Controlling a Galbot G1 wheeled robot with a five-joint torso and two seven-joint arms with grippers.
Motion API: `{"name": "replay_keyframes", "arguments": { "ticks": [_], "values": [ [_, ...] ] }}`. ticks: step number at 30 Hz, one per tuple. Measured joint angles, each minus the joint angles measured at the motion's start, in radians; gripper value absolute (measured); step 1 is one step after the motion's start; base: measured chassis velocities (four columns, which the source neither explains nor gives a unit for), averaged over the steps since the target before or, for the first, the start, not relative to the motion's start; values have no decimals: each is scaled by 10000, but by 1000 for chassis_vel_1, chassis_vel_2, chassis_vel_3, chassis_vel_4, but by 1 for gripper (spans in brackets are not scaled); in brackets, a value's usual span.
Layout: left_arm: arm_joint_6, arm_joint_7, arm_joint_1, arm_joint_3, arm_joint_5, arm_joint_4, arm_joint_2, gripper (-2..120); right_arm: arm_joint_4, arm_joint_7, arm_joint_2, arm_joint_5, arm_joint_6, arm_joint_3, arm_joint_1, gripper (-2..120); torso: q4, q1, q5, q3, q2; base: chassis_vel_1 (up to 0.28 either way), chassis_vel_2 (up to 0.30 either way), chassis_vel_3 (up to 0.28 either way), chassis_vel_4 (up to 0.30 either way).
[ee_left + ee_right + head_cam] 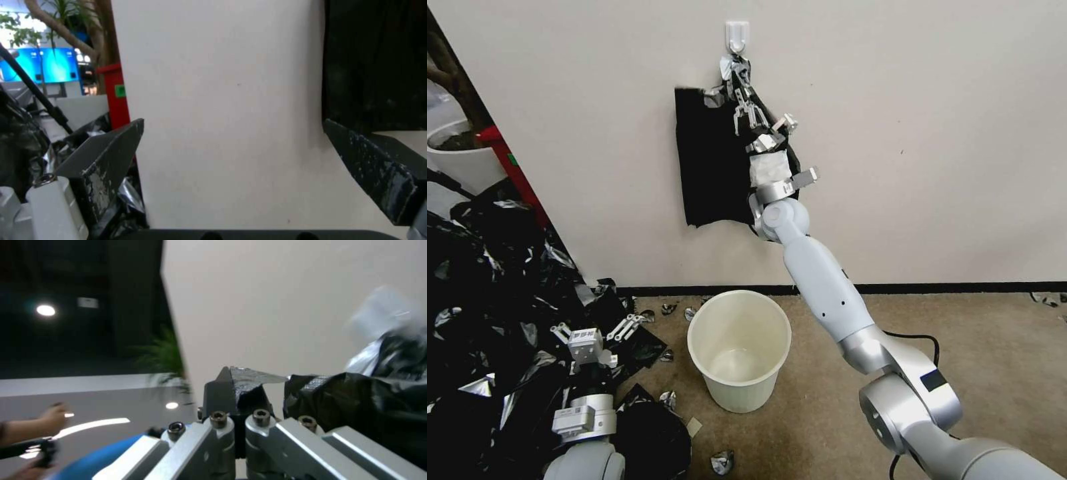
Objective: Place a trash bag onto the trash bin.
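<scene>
Below one wall hook [737,35], the right pincer [746,115] pinches shut on the hanging bags [710,160]; one trash bin [739,347] stands below.

White wall hook [737,35], heap of black bags [487,293] (floor, by the wall), potted plant [457,150]

The trash bin [739,350] is creamy white, inside and out. The sheaf of bags [714,160] on the wall is flat black, with a shiny silver neck by the white hook [737,35]. The heap of bags [487,300] is black with silver shine. The floor [974,333] is brown, the wall [927,133] is pale cream, and the strip [960,287] along its bottom edge is black. The arms are white and silver grey.
</scene>
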Motion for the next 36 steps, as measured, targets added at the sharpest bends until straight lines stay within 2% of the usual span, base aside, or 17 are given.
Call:
{"name": "replay_keyframes", "arguments": {
  "ticks": [5,14,16,22,27,32,33,36],
  "values": [
    [-5,-14,-71,-19,-15,98,29,100,1192,-1421,-338,241,-348,-192,-1219,0,0,0,1,0,0,0,0,0,0],
    [-100,-23,-154,-23,-32,274,23,100,2614,-2358,-965,126,-568,-581,-3008,0,0,0,1,0,1,0,0,0,0],
    [-105,-26,-216,-23,-41,323,23,100,2984,-2786,-1254,-235,-656,-709,-3693,0,-1,0,2,-1,2,0,0,0,0],
    [-107,-28,-398,-18,-65,405,64,100,3070,-3644,-1674,-1206,-734,-762,-4484,0,0,0,0,-1,2,0,0,0,0],
    [-136,-19,-640,-8,-353,453,257,100,2896,-3960,-1803,-1766,-739,-703,-4680,0,0,0,0,-1,2,0,0,0,0],
    [-349,209,-1285,395,-1870,421,976,100,2579,-4075,-1889,-2214,-703,-511,-4562,0,2,0,-2,0,2,0,0,0,0],
    [-349,209,-1285,395,-1870,421,976,100,2579,-4075,-1889,-2214,-703,-511,-4562,0,2,0,-2,0,2,0,0,0,0],
    [-108,441,-2195,1067,-3618,3,2120,100,2526,-3837,-1907,-2259,-612,-453,-4358,0,0,0,-2,0,1,0,0,0,0]
  ]
}}
